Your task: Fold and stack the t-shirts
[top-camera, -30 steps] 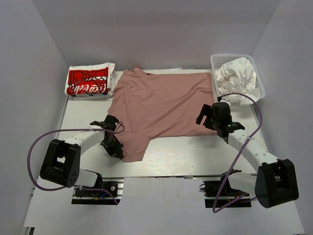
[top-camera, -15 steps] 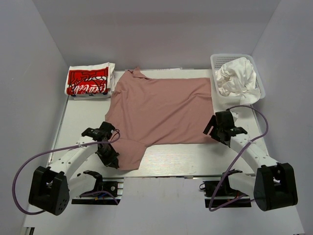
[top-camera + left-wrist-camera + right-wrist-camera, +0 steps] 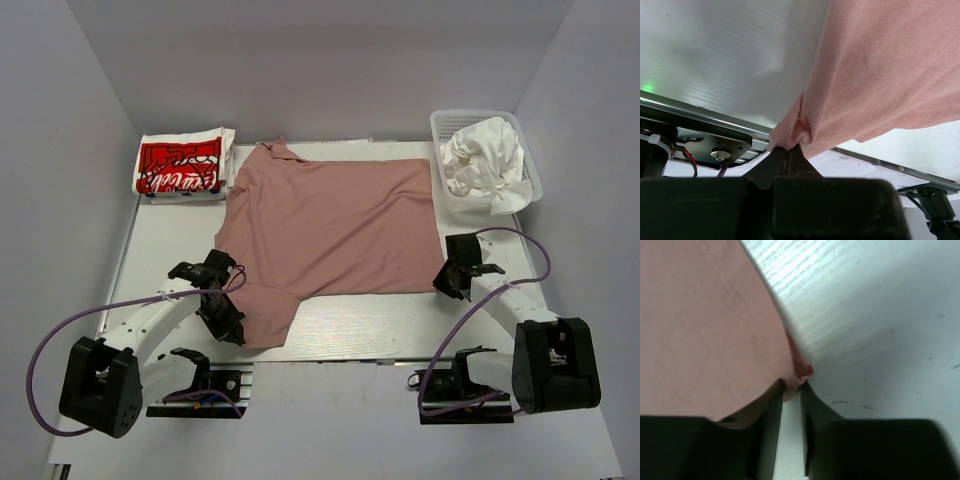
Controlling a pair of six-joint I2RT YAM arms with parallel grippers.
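Observation:
A dusty-pink t-shirt (image 3: 330, 225) lies spread flat over the middle of the table. My left gripper (image 3: 228, 325) is shut on its near-left sleeve; in the left wrist view the gripper (image 3: 786, 150) pinches a bunched fold of pink cloth (image 3: 880, 75) that lifts off the table. My right gripper (image 3: 447, 285) sits at the shirt's near-right corner. In the right wrist view its tips (image 3: 792, 386) are closed on the hemmed corner of the pink shirt (image 3: 700, 325). A folded white t-shirt with a red logo (image 3: 182, 165) lies at the back left.
A white mesh basket (image 3: 470, 114) at the back right holds crumpled white t-shirts (image 3: 485, 158). The table's near metal edge (image 3: 350, 352) runs just in front of both grippers. Grey walls close in the left, right and back.
The right gripper has moved nearer and lower to the shirt's near-right corner and closed on it. The left gripper pulled the sleeve nearer early on, and the shirt now lies flatter.

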